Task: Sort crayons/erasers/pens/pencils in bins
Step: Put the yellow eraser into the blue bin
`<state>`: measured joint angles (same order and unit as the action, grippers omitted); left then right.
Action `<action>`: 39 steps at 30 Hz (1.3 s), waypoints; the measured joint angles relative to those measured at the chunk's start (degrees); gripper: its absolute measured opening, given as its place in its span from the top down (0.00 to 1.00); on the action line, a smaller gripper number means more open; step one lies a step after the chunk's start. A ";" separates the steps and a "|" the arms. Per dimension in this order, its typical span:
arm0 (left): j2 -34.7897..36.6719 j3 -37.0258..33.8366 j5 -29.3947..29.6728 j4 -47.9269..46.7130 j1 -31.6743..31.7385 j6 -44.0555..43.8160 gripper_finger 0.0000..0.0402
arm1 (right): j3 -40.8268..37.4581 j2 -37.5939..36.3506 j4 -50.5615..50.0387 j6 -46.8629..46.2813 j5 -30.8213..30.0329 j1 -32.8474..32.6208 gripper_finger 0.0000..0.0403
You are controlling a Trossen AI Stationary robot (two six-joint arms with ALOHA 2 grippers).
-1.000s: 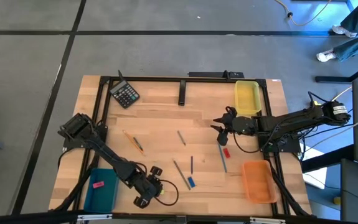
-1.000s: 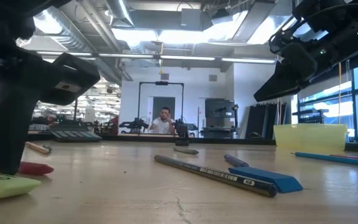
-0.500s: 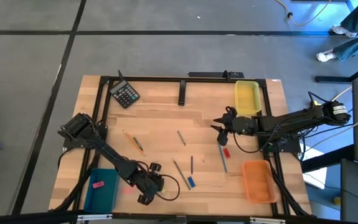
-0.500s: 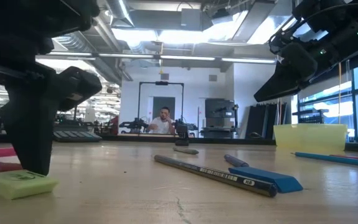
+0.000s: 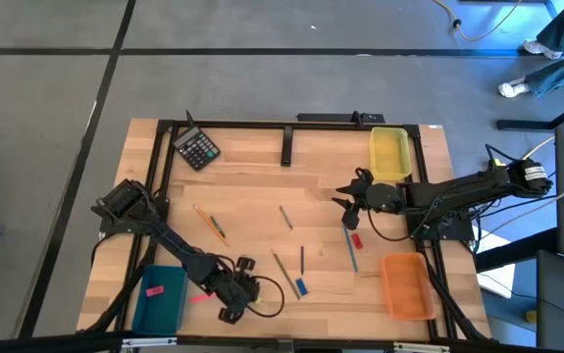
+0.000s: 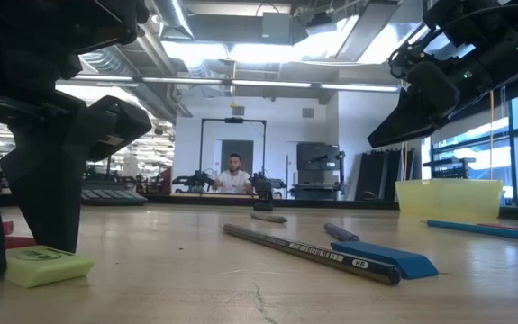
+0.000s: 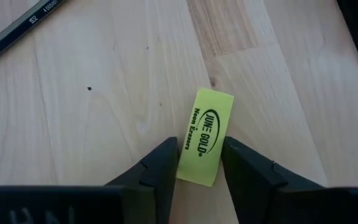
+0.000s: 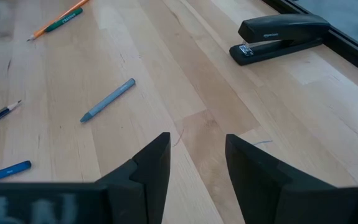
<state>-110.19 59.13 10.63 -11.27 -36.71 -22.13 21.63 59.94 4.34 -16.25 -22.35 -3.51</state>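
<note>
A yellow-green eraser [image 7: 205,135] lies flat on the wood near the table's front left; it also shows in the low view [image 6: 49,266]. My left gripper [image 5: 234,299] is down over it and shut on it. My right gripper [image 5: 348,203] is open and empty, held above the table beside the yellow bin [image 5: 390,155]. The teal bin [image 5: 159,312] at the front left holds a pink eraser [image 5: 154,290]. The orange bin [image 5: 406,284] stands at the front right. A red eraser [image 5: 356,239] and a blue eraser [image 5: 300,286] lie mid-table. My left gripper pinches the yellow-green eraser by its two long sides, at the end nearer the wrist [image 7: 194,169], between its two fingers [image 7: 160,168]. The fingers come slanting down from above and lie along the eraser. The eraser rests flat on the table.
A pink stick [image 5: 200,295] lies between the teal bin and my left gripper. Pencils and slim grey and blue sticks [image 5: 285,217] lie scattered mid-table. A black calculator [image 5: 199,149] sits far left, and a black stapler [image 8: 281,34] sits at the far edge.
My left gripper has gone a little toward the table's right and far edge. The yellow-green eraser has slid along the table with it, away from the pink stick.
</note>
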 joint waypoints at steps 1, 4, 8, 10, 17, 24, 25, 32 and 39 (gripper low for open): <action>0.01 -0.01 0.05 -0.01 0.05 -0.04 0.70 | 0.00 0.00 0.00 0.00 0.00 -0.02 0.61; 0.00 -0.04 0.22 0.03 0.15 -0.09 0.73 | 0.00 0.00 0.01 0.00 0.00 0.00 0.61; 0.73 -0.16 -0.28 -0.14 0.67 0.05 0.76 | 0.00 0.00 0.02 0.02 0.00 -0.02 0.61; 1.73 -0.17 -0.67 -0.26 1.17 0.17 0.76 | 0.00 0.00 0.02 0.02 0.00 -0.02 0.61; 9.06 -0.42 1.17 -6.61 2.33 -1.46 0.77 | 0.00 0.00 0.01 0.19 -0.02 -0.02 0.61; 18.78 -0.26 0.94 -17.81 1.03 -14.06 0.77 | -0.04 0.00 0.00 1.51 -0.01 -0.02 0.61; 20.04 -0.26 0.23 -19.90 0.58 -16.65 0.77 | -0.04 0.00 0.01 1.57 -0.02 -0.02 0.61; 26.33 -0.26 -9.83 -33.83 -5.52 -34.43 0.77 | -0.04 0.00 0.00 1.91 -0.02 -0.02 0.61; 26.95 -0.26 -21.54 -37.75 -12.22 -48.72 0.77 | -0.04 0.00 0.04 1.97 -0.02 -0.01 0.61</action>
<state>-83.24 58.87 -10.91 -49.02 -48.93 -70.85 21.58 59.94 4.38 -14.28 -22.37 -3.52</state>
